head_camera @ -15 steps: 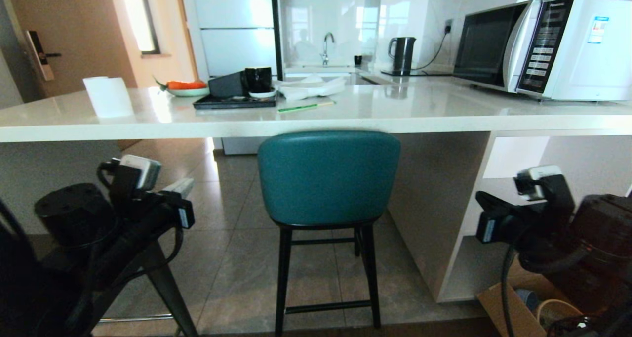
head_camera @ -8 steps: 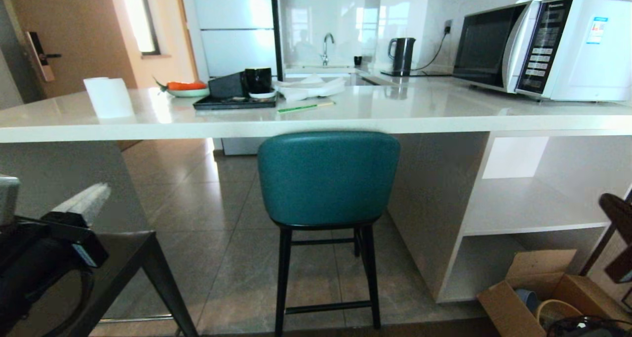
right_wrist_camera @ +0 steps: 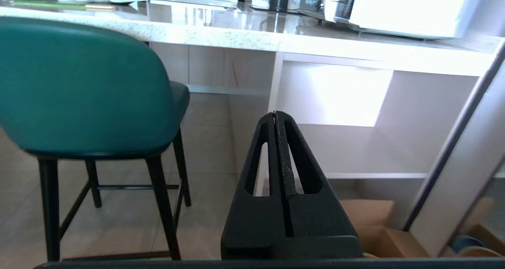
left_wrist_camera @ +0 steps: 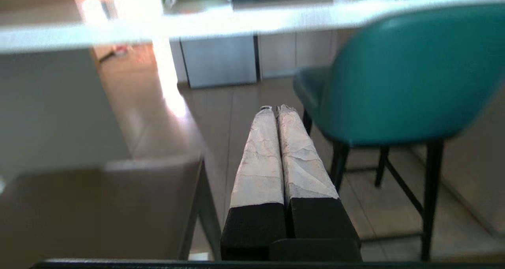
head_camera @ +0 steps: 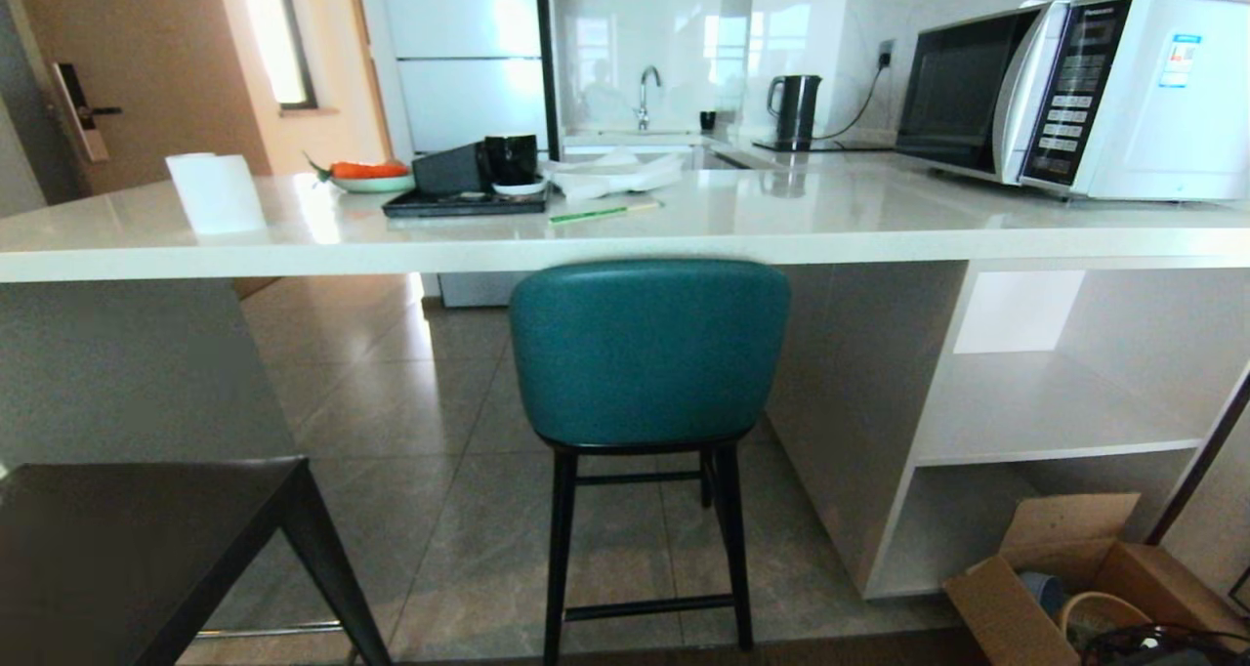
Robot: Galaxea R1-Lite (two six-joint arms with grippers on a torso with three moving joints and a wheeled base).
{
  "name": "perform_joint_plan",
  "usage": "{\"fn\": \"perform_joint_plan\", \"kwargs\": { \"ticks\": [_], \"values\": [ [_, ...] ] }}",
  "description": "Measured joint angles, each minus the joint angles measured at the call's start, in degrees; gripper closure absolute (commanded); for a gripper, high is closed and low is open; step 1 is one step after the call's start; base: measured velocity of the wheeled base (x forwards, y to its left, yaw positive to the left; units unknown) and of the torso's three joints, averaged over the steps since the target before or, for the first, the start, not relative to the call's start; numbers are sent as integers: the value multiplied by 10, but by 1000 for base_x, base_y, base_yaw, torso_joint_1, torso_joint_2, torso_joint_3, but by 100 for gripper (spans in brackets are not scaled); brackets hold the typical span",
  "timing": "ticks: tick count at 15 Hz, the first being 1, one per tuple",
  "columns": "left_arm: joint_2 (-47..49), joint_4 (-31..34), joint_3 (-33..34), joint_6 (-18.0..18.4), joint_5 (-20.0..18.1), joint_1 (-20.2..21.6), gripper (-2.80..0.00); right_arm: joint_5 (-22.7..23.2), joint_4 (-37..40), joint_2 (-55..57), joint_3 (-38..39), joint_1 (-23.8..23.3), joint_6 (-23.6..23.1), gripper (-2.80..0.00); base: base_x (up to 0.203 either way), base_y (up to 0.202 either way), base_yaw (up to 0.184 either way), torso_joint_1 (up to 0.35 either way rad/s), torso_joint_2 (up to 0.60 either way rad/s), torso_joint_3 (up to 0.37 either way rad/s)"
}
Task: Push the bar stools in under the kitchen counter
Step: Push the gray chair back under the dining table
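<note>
Teal stool (head_camera: 649, 353) stands at the table (head_camera: 625, 236), its back just below the slab's thick front edge; from the right wrist view the seat looks tucked under the overhang. Judged: this one is in, or nearly so.

Grey stool (head_camera: 127, 539) sits at lower left of the head view, nearer the robot and well apart from the table edge. Only a seat corner and one leg show. Judged: the one left to push.

Neither arm shows in the head view. Left tool (left_wrist_camera: 275, 111), tips pressed together, holding nothing, hangs in the gap between the two stools, pointing at the table. Right tool (right_wrist_camera: 275, 115), also pressed together and empty, sits to the right of the teal stool, aimed at the open shelves (head_camera: 1055, 402). Judged: closed tips make a blunt pusher, which suits shoving a seat better than gripping it.

Materials:
- Teal stool: rounded padded back, smooth leather-like skin, thin black legs with crossbars.
- Grey stool: flat square seat, dark, sharp corner, tapered dark leg.
- Table: glossy white stone-like slab, speckled close up, white side panel.
- Left tool: fingers wrapped in creased white tape. Right tool: bare black, hollow triangular fingers.
- Floor: large grey-brown tiles, slight sheen; legs should slide.
</note>
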Motion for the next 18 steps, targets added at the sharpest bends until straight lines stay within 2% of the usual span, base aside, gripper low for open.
{"fn": "perform_joint_plan", "kwargs": {
  "ticks": [1,3,6,8,10,12,15,16,18],
  "values": [
    [-43,65,-9,-4,3,0,0,11,47,-33,-17,-3,-1,0,0,0,0,0,0,0],
    [-90,148,-34,-12,18,1,0,32,123,-84,-43,-7,-1,0,0,0,0,0,0,0],
    [-120,211,-81,-1,43,23,0,35,163,-125,-57,-10,-2,0,0,0,0,0,0,0],
    [-130,229,-97,4,42,64,0,38,164,-143,-41,-12,-3,0,0,0,0,0,0,0],
    [-146,237,-90,8,10,94,0,35,177,-176,-13,-14,-17,0,0,0,0,0,0,0],
    [-181,251,-71,20,-37,89,0,24,192,-201,-1,-16,-27,0,0,0,0,0,0,0],
    [-251,323,-36,66,-102,79,0,24,193,-216,13,-17,-30,0,0,0,0,0,0,0],
    [-265,339,-17,71,-112,77,0,26,193,-218,28,-17,-29,0,0,0,0,0,0,0],
    [-280,333,25,56,-110,76,0,40,182,-219,71,-17,-15,0,0,0,0,0,0,0]
  ]
}}
